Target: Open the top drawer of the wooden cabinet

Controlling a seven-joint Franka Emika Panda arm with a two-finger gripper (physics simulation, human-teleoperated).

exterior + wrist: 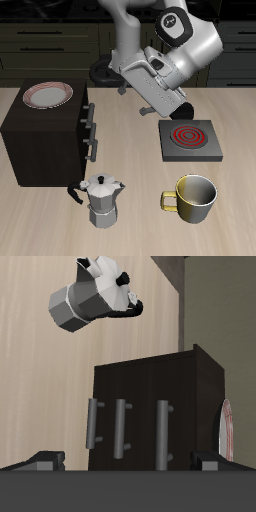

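The dark brown wooden cabinet (45, 140) stands near the table's edge, its front with three small bar handles turned toward the table's middle. The top drawer (85, 108) is shut, flush with the drawers below. In the wrist view its handle (162, 434) is the one nearest the plate side of the cabinet (150, 386). My gripper (150, 108) hangs in the air well away from the cabinet front, tilted toward it, open and empty. Its fingertips (45, 461) show wide apart in the wrist view, and the gripper (128, 464) touches nothing.
A plate (48, 95) lies on top of the cabinet. A metal moka pot (100, 200) stands at the front beside the cabinet's corner, and also shows in the wrist view (90, 294). A yellow mug (195, 197) is near the front edge. A stove burner (188, 138) lies beyond it.
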